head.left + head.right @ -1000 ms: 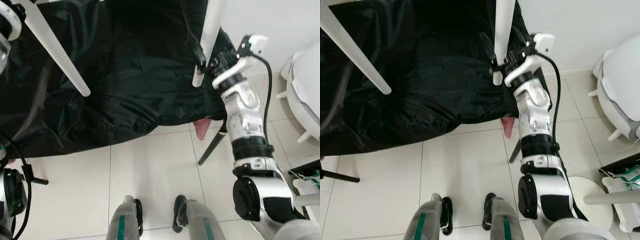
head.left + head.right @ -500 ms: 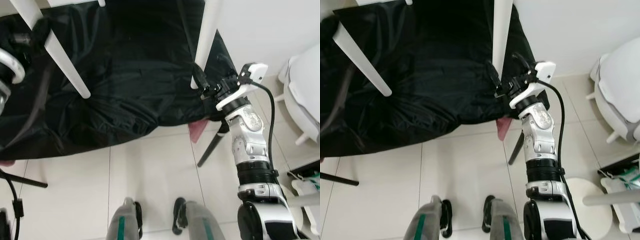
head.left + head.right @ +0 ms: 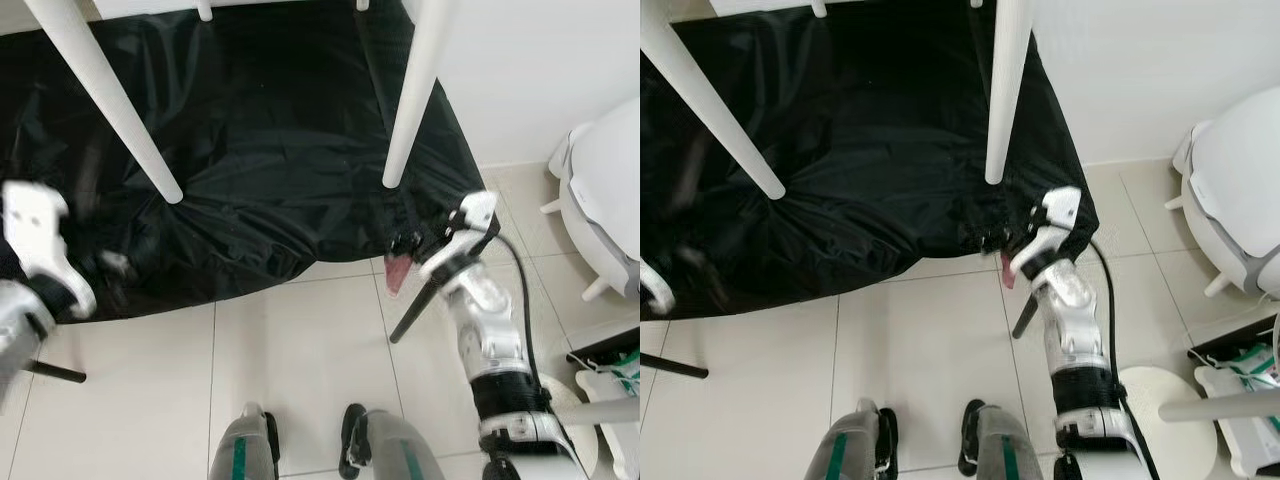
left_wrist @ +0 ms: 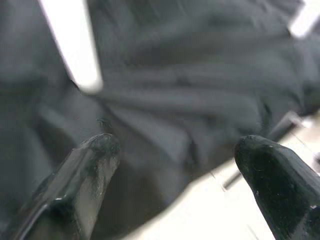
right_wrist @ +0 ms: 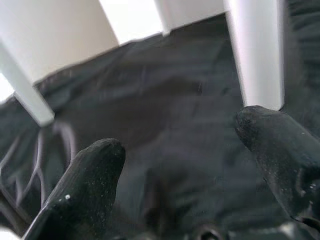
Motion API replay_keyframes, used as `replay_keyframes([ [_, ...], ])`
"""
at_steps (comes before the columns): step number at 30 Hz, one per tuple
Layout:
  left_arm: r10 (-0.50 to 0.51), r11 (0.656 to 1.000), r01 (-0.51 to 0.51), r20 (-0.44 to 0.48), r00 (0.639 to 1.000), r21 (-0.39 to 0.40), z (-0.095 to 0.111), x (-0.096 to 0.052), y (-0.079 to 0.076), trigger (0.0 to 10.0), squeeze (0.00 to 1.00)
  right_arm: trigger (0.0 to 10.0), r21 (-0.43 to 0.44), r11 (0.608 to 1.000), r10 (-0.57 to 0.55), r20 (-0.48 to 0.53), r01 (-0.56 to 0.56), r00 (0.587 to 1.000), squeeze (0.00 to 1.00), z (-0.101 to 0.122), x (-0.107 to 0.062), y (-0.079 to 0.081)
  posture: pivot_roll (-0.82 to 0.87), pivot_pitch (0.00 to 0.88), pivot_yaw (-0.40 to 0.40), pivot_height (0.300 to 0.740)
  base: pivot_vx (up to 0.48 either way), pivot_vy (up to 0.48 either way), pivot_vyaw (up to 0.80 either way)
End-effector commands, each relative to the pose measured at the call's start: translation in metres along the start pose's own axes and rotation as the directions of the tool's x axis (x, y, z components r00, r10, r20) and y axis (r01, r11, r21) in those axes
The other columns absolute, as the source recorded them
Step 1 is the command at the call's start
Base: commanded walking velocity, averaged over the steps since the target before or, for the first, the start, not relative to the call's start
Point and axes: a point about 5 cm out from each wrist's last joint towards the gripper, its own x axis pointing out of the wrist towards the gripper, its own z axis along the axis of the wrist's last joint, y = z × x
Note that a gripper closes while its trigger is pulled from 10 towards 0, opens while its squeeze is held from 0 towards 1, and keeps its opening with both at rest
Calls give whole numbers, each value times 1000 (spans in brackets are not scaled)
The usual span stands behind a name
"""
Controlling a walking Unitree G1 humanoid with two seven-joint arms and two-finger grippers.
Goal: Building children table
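Note:
The white children's table stands over a black cloth (image 3: 260, 140), its tapered left leg (image 3: 110, 100) and right leg (image 3: 415, 90) standing on the cloth. My right gripper (image 3: 405, 245) is below and slightly right of the right leg's tip, open and holding nothing. In the right wrist view its fingers (image 5: 90, 175) stand wide apart, with that leg (image 5: 257, 55) beyond them. My left gripper (image 3: 105, 265) is blurred at the cloth's left edge, below the left leg. The left wrist view shows the gripper (image 4: 175, 150) open with the leg's tip (image 4: 75, 45) ahead.
A white rounded seat (image 3: 600, 190) stands at the right by the wall. A round white part (image 3: 1160, 420) and a box (image 3: 620, 375) lie on the tile floor at the lower right. A black stand leg (image 3: 415, 310) and something pink (image 3: 397, 272) poke out under the cloth.
Both arms have dropped. The right gripper has come down from the right leg's tip to the cloth's edge. The left gripper has come down from the left leg.

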Motion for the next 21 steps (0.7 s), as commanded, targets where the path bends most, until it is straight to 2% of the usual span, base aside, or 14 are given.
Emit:
replay_keyframes([
  [1, -28, 999, 29, -38, 999, 15, -12, 0, -3, 10000, 0, 10000, -26, 999, 26, -21, -27, 999, 0, -6, -3, 5, 14, 103, 38, 740, 0, 0, 0],
  [2, -28, 999, 29, -38, 999, 15, -12, 0, -3, 10000, 0, 10000, -26, 999, 26, -21, -27, 999, 0, -6, -3, 5, 14, 103, 38, 740, 0, 0, 0],
  [3, -9, 1000, 10, -102, 995, 7, -37, 7, -8, 10000, 0, 10000, -65, 998, 17, -51, -21, 999, 0, -17, -10, 7, 17, 90, 32, 740, 0, 0, 0],
  [4, -9, 1000, 10, -102, 995, 7, -37, 7, -8, 10000, 0, 10000, -65, 998, 17, -51, -21, 999, 0, -17, -10, 7, 17, 90, 32, 740, 0, 0, 0],
  [5, 5, 1000, -8, -164, 986, -16, -64, 14, -15, 10000, 0, 10000, -111, 993, 16, -89, -26, 996, 0, -30, -19, 11, 16, 86, 31, 740, 0, 0, 0],
  [6, 5, 1000, -8, -164, 986, -16, -64, 14, -15, 10000, 0, 10000, -111, 993, 16, -89, -26, 996, 0, -30, -19, 11, 16, 86, 31, 740, 0, 0, 0],
  [7, 16, 999, -22, -219, 976, -25, -88, 20, -22, 10000, 0, 10000, -140, 989, 21, -120, -38, 993, 0, -42, -28, 15, 12, 77, 31, 740, 0, 0, 0],
  [9, 16, 999, -22, -219, 976, -25, -88, 20, -22, 10000, 0, 10000, -140, 989, 21, -120, -38, 993, 0, -42, -28, 15, 12, 77, 31, 740, 0, 0, 0],
  [11, -15, 998, -1, -255, 967, -63, -115, 22, -35, 10000, 0, 10000, -190, 977, 64, -189, -101, 980, 0, -60, -47, 23, 6, 73, 35, 740, 0, 0, 0],
  [12, -15, 998, -1, -255, 967, -63, -115, 22, -35, 10000, 0, 10000, -190, 977, 64, -189, -101, 980, 0, -60, -47, 23, 6, 73, 35, 740, 0, 0, 0],
  [13, -45, 996, 20, -274, 961, -92, -126, 20, -41, 10000, 0, 10000, -196, 969, 102, -240, -151, 966, 0, -69, -58, 27, 4, 69, 36, 740, 0, 0, 0],
  [15, -45, 996, 20, -274, 961, -92, -126, 20, -41, 10000, 0, 10000, -196, 969, 102, -240, -151, 966, 0, -69, -58, 27, 4, 69, 36, 740, 0, 0, 0],
  [16, -75, 994, 48, -306, 949, -94, -137, 17, -47, 10000, 0, 10000, -176, 966, 131, -299, -190, 945, 0, -79, -70, 30, 3, 68, 36, 740, 0, 0, 0],
  [21, -93, 995, 72, -396, 913, -67, -163, 13, -53, 10000, 0, 10000, -117, 973, 132, -426, -199, 895, 0, -101, -90, 30, 2, 63, 34, 740, 0, 0, 0],
])
